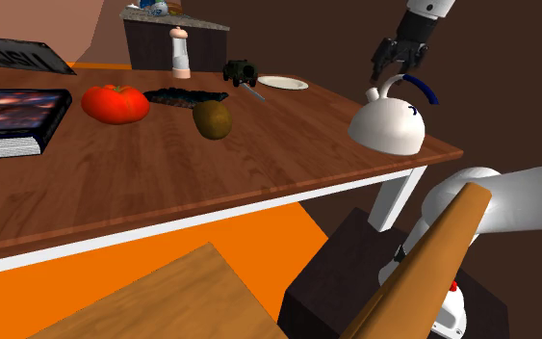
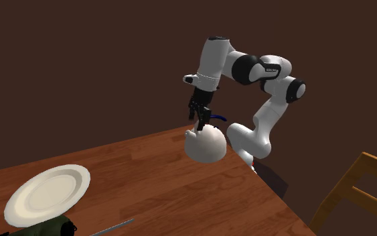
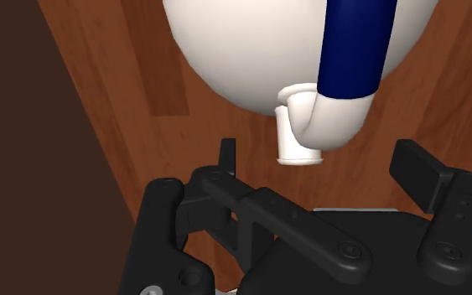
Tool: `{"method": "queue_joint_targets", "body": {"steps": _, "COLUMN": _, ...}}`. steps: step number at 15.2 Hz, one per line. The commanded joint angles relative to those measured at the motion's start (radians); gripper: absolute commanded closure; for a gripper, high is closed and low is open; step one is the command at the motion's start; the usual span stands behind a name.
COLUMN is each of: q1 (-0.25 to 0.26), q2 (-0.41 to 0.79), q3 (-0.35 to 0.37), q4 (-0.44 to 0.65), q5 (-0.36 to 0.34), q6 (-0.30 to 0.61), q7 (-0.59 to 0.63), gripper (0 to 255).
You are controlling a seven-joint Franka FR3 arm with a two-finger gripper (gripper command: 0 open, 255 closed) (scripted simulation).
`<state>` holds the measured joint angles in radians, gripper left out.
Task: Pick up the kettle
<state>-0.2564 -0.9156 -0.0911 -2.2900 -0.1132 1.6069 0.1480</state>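
Starting at the shoulder view's left: a book [image 1: 13, 120], flat on the wooden bench [image 1: 163, 188]. Next along, a red tomato [image 1: 115, 103], just beside a dark flat patch [image 1: 184, 95] too murky to name. Toward the back, a white mill [image 1: 179, 53], upright. On to a brown kiwi [image 1: 213, 119], then a dark green toy [image 1: 240, 70] and a knife [image 1: 251, 91] near a white plate [image 1: 283, 83] at the far edge. And there, out at the bench's right-hand corner, well apart from the rest: the kettle [image 1: 387, 123], white and domed, with a dark blue handle [image 1: 423, 89], upright and close to the edge. Right above it, the gripper [image 1: 392, 69], pointing down. Lower right, the dark stand [image 1: 346, 279] with a wooden chair [image 1: 442, 250] in front.

Over to the second exterior view: plate [image 2: 46, 193] at the left, kettle [image 2: 205, 143] on the far corner of the bench [image 2: 167, 181], gripper [image 2: 200, 119] just above its top.

Wrist view now: kettle [image 3: 251, 50] on the bench beyond the gripper [image 3: 322, 163], with a short white stub [image 3: 299, 138] and the blue handle [image 3: 355, 42] lined up between the fingers [image 3: 422, 172]. Spread apart, those, touching nothing. No grip on the kettle.
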Motion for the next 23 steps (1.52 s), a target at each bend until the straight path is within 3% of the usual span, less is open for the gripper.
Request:
{"method": "queue_joint_targets", "body": {"steps": 1, "q1": -0.001, "q2": -0.016, "q3": -0.002, "q4": -0.047, "q5": -0.002, "q6": 0.030, "q7": 0.003, "gripper": 0}}
{"method": "queue_joint_targets", "body": {"steps": 3, "q1": -0.001, "q2": -0.016, "q3": -0.002, "q4": -0.047, "q5": -0.002, "q6": 0.030, "q7": 0.003, "gripper": 0}}
{"method": "queue_joint_targets", "body": {"steps": 4, "q1": -0.001, "q2": -0.018, "q3": -0.002, "q4": -0.050, "q5": -0.002, "q6": 0.032, "q7": 0.003, "gripper": 255}}
{"method": "queue_joint_targets", "body": {"steps": 13, "q1": -0.001, "q2": -0.016, "q3": -0.002, "q4": -0.047, "q5": -0.002, "q6": 0.030, "q7": 0.003, "gripper": 255}}
{"method": "queue_joint_targets", "body": {"steps": 23, "q1": 0.003, "q2": 0.052, "q3": 0.005, "q4": 0.132, "q5": 0.006, "q6": -0.079, "q7": -0.004, "gripper": 255}}
